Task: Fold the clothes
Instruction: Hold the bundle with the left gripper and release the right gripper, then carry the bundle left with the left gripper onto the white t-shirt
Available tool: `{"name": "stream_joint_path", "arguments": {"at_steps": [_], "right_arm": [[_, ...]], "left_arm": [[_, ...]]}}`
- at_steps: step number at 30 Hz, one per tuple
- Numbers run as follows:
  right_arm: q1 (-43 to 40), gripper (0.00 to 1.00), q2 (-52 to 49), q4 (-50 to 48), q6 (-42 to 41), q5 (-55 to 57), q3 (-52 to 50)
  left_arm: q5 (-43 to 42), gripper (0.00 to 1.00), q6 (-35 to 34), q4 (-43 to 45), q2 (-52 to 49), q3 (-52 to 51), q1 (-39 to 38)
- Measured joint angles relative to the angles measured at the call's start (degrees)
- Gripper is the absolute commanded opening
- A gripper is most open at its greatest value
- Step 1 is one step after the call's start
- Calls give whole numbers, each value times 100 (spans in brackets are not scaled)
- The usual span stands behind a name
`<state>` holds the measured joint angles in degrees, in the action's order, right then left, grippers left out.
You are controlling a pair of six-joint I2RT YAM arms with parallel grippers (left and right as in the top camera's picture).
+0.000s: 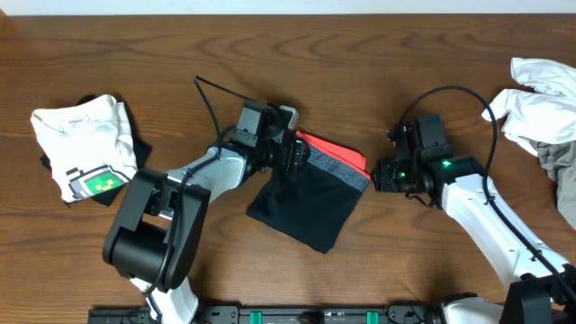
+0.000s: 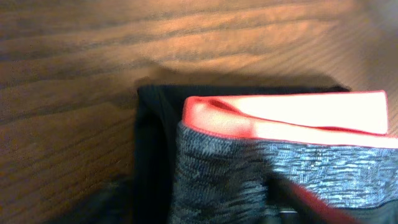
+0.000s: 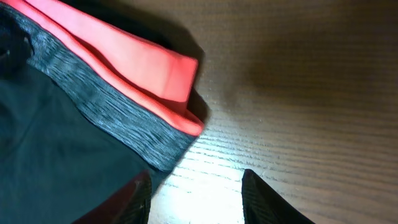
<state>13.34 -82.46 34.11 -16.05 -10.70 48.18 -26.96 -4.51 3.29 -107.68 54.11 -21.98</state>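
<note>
Black shorts (image 1: 306,205) with a grey waistband (image 1: 337,168) and a red inner band lie at the middle of the wooden table. My left gripper (image 1: 292,160) sits over the left end of the waistband. In the left wrist view the grey waistband (image 2: 249,168) and the red band (image 2: 298,115) fill the lower right of the frame. There my left gripper (image 2: 193,208) looks open: one finger lies on the fabric at the lower right and the other is blurred. My right gripper (image 1: 378,175) is open and empty, just right of the waistband's right corner (image 3: 180,134), its fingers (image 3: 193,186) over bare wood.
A folded white T-shirt (image 1: 85,144) with a green print lies on a dark garment at the far left. A pile of white and grey clothes (image 1: 544,108) lies at the right edge. Black cables arch over both arms.
</note>
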Motion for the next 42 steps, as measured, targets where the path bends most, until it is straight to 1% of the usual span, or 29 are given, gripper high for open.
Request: {"name": "stream_joint_path", "arguments": {"at_steps": [1, 2, 3, 5, 8, 10, 11, 20, 23, 26, 29, 34, 38, 42], "right_arm": [[0, 45, 0, 33, 2, 0, 0], [0, 45, 0, 76, 2, 0, 0], [0, 45, 0, 96, 0, 0, 0], [0, 45, 0, 125, 0, 0, 0], [0, 44, 0, 162, 0, 0, 0], [0, 44, 0, 199, 0, 0, 0], [0, 44, 0, 210, 0, 0, 0], [0, 44, 0, 354, 2, 0, 0], [0, 44, 0, 391, 0, 0, 0], [0, 44, 0, 446, 0, 0, -2], [0, 44, 0, 492, 0, 2, -4], [0, 44, 0, 581, 0, 2, -4], [0, 44, 0, 680, 0, 2, -4], [0, 44, 0, 748, 0, 4, -4]], "left_arm": [[-15, 37, -17, 20, -44, -2, 0], [-26, 32, -9, 7, -63, 11, 0], [-63, 29, -31, 4, -101, 11, 0], [-133, 27, -39, 31, -125, 13, -17], [-179, 19, -79, 35, -125, 15, -22], [-249, 8, -116, 39, -125, 17, -22], [-280, 6, -92, 46, -125, 17, -22], [-442, 6, -103, -72, -85, 26, 17], [-433, 6, -103, -341, 66, 24, 52], [-291, 6, -98, -833, 476, 22, 190], [15, 6, -57, -1231, 1113, 26, 409], [765, 6, 267, -1814, 2140, 129, 826], [1440, 6, 597, -2052, 2505, 216, 1056], [2020, 6, 907, -2122, 2614, 229, 1307]]}}
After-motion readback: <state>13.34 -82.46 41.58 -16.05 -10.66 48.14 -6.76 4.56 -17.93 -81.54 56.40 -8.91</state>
